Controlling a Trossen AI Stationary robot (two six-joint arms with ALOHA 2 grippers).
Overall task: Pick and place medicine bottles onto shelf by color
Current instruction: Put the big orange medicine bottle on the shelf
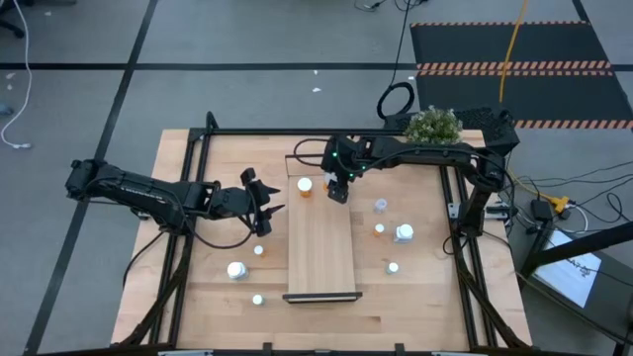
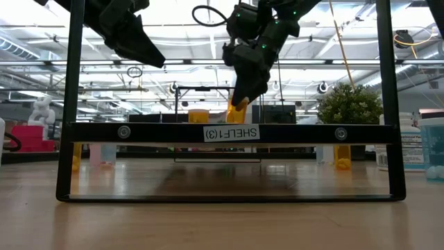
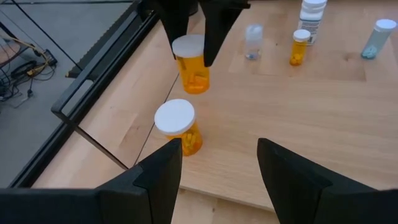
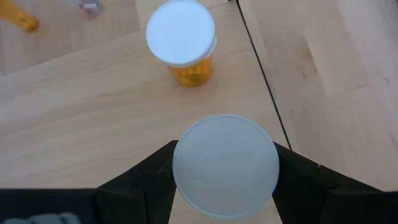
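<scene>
**Bottle hangs over the shelf, next to its orange twin**

Bottle (image 3: pixel 193 62) with an orange body and a white cap is held by the right gripper (image 1: pixel 338 191). Its two fingers squeeze the cap from both sides, and the bottle hangs at a tilt below them. In the high view this is near the middle of the frame, over the far end of the shelf (image 1: pixel 321 257).

Another orange bottle (image 1: pixel 305 186) stands on the shelf already, just to the left of the held one. The two are close but not touching. So the held bottle only has to go straight down, and it must not bump its neighbor. I think this step is nearly done.

The left gripper (image 1: pixel 263 211) waits at the left of the frame, beside the shelf. Its fingers are apart and hold nothing. Its camera looks across at the two orange bottles.

More bottles (image 1: pixel 405 233) stand on the table on both sides of the shelf, waiting to be sorted.
</scene>
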